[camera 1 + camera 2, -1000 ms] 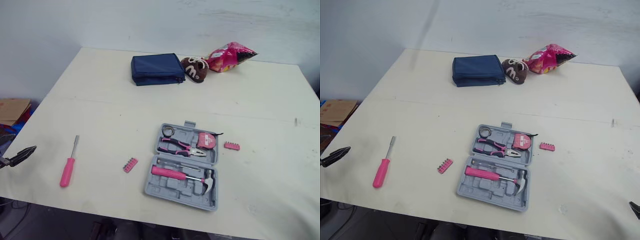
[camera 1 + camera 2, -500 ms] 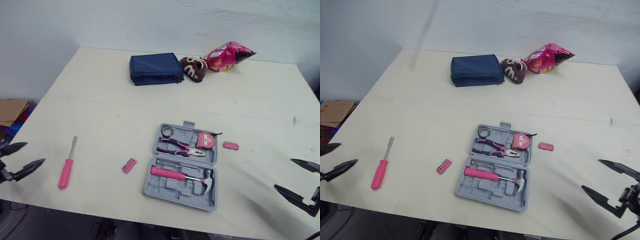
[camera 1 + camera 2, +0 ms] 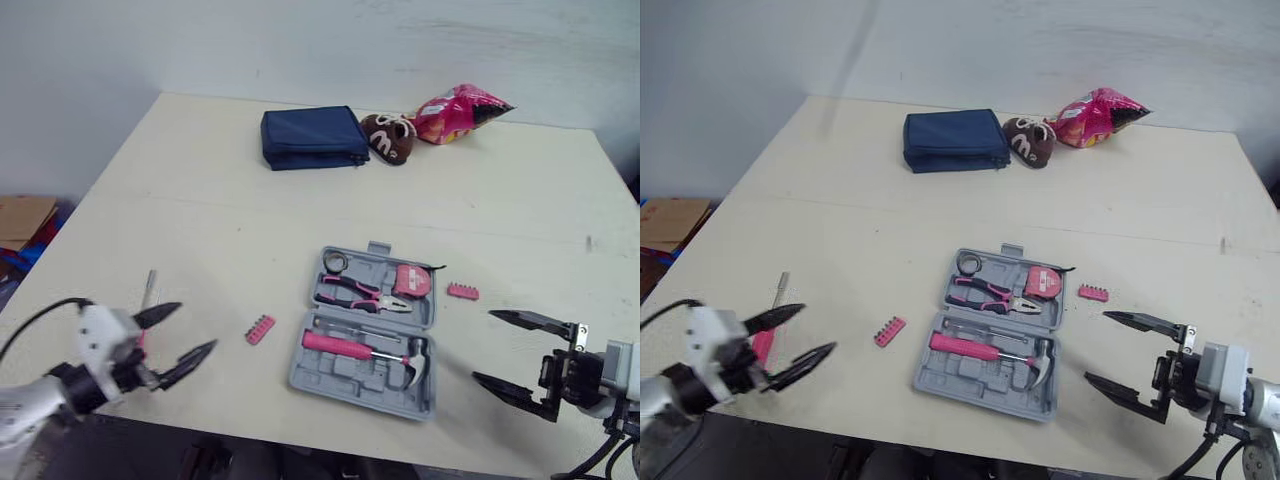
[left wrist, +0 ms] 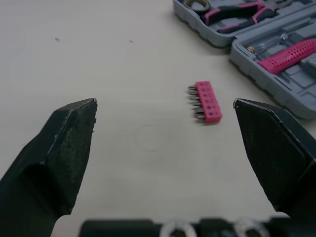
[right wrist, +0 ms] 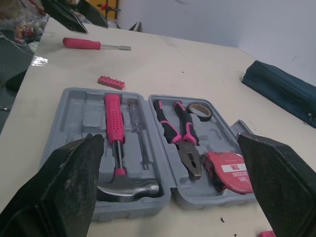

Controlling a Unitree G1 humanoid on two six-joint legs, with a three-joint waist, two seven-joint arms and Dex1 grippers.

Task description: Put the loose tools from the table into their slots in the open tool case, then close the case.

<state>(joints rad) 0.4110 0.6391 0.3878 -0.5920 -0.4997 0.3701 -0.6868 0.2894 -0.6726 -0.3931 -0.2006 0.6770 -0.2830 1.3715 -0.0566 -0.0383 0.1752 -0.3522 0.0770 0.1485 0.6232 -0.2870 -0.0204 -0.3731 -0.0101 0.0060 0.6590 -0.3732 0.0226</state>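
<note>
The cream table [image 3: 250, 200] stands against a pale wall and carries the open grey tool case [image 3: 330, 378] near its front edge. The hammer [image 3: 350, 347], pliers [image 3: 360, 293] and tape measure [image 3: 410, 281] are seated in the case.

Loose items:
- The pink screwdriver [image 5: 94, 44] and the left bit holder [image 3: 260, 329] lie left of the case.
- The right bit holder [image 3: 462, 291] lies just right of the case.

The left end effector [image 3: 195, 327] hovers beside the screwdriver, fingers spread wide, holding nothing. The right end effector [image 3: 484, 347] hovers right of the case, fingers spread wide, holding nothing.
</note>
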